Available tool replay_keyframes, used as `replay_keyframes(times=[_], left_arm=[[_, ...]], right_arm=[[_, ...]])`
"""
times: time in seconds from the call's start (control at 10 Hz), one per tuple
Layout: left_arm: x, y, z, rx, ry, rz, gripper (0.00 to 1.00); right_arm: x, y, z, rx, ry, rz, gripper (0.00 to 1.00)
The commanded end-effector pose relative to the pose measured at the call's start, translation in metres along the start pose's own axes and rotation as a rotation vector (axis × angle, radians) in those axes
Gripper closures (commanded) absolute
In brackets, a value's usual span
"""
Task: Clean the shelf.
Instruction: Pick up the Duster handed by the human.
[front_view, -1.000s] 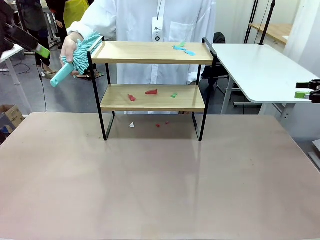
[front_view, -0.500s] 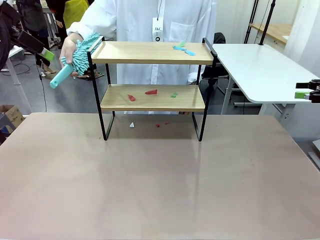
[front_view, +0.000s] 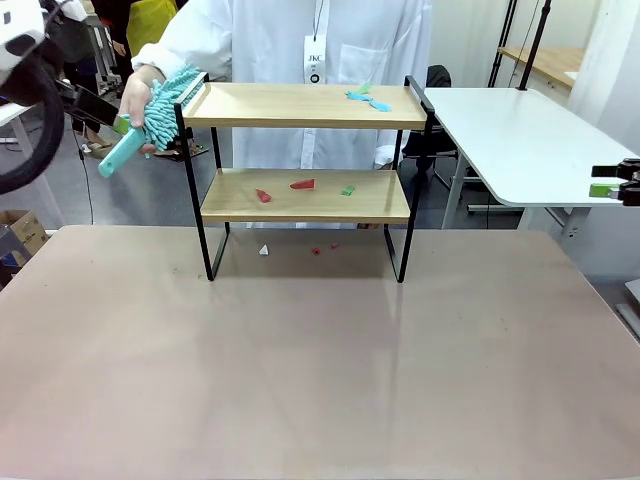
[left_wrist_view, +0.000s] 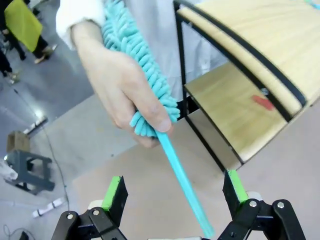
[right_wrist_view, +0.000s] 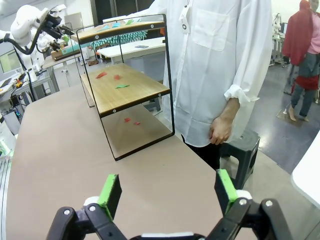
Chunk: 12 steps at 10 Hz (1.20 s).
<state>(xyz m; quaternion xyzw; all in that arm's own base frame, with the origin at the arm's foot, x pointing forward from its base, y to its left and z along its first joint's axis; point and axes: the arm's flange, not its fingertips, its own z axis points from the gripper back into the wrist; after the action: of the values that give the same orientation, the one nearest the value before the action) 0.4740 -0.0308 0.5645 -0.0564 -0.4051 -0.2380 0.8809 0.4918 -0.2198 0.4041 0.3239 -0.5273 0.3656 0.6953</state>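
Note:
The shelf (front_view: 300, 120) stands at the table's far middle, and it also appears in the left wrist view (left_wrist_view: 240, 30) and the right wrist view (right_wrist_view: 125, 90). Teal and green scraps (front_view: 368, 98) lie on its top board, red and green scraps (front_view: 302, 184) on the lower board, and small bits (front_view: 316, 250) on the table beneath. A person's hand (front_view: 135, 95) holds a teal duster (front_view: 165, 100) by the shelf's left end, handle pointing down-left. My left gripper (front_view: 112, 120) is open, and the duster handle (left_wrist_view: 182, 180) runs between its fingers untouched. My right gripper (front_view: 610, 185) is open and holds nothing (right_wrist_view: 166, 185).
The large beige table (front_view: 320, 380) spreads in front of the shelf. A white side table (front_view: 520, 130) stands at the far right. The person in a white coat (front_view: 300, 40) stands behind the shelf. A stool (right_wrist_view: 240, 145) sits beside the person.
My left arm has moved right, bringing its gripper up to the duster's handle. The person's hand with the duster and my right gripper have stayed put.

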Motion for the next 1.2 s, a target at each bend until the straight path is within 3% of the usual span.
replay_keyframes(times=[0.0,0.8,0.9,1.0,1.1], left_arm=[[-0.001,-0.004,-0.011,0.039,0.049,0.034,0.0],[-0.002,-0.01,-0.028,0.009,0.178,0.058,0.0],[-0.002,-0.011,-0.029,0.038,0.175,0.048,0.58],[-0.002,-0.013,-0.028,0.075,0.178,0.036,0.58],[-0.003,-0.016,-0.028,0.057,0.19,0.045,1.0]], right_arm=[[0.003,0.001,-0.001,0.003,0.002,0.007,0.0],[0.003,0.001,-0.001,0.003,0.002,0.007,0.0],[0.003,0.001,-0.001,0.003,0.002,0.007,0.0],[0.003,0.001,-0.001,0.003,0.002,0.007,0.0],[0.003,0.001,-0.001,0.003,0.002,0.007,0.0]])
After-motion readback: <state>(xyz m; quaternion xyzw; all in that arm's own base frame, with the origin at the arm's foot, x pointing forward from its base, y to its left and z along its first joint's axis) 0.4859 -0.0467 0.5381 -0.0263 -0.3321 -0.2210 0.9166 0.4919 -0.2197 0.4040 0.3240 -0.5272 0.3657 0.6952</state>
